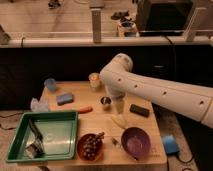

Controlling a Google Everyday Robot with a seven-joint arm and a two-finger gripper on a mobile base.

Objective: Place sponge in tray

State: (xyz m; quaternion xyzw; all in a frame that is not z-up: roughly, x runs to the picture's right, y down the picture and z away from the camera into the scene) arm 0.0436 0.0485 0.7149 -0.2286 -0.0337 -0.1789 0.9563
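The sponge (65, 98), a small flat blue block, lies on the left part of the wooden table, just beyond the tray. The tray (51, 115) is large, shallow and green, and sits at the table's front left with a dark utensil (34, 141) inside. My white arm reaches in from the right, bends above the table's middle and points down. The gripper (119, 106) hangs over the centre of the table, well right of the sponge, open and holding nothing.
A small dark can (105, 102) stands just left of the gripper, and a pale object (119, 121) lies below it. Around them are a dark block (139, 110), purple bowl (135, 141), brown bowl (90, 146), orange item (85, 109), tan cup (94, 80) and pale blue cup (50, 84).
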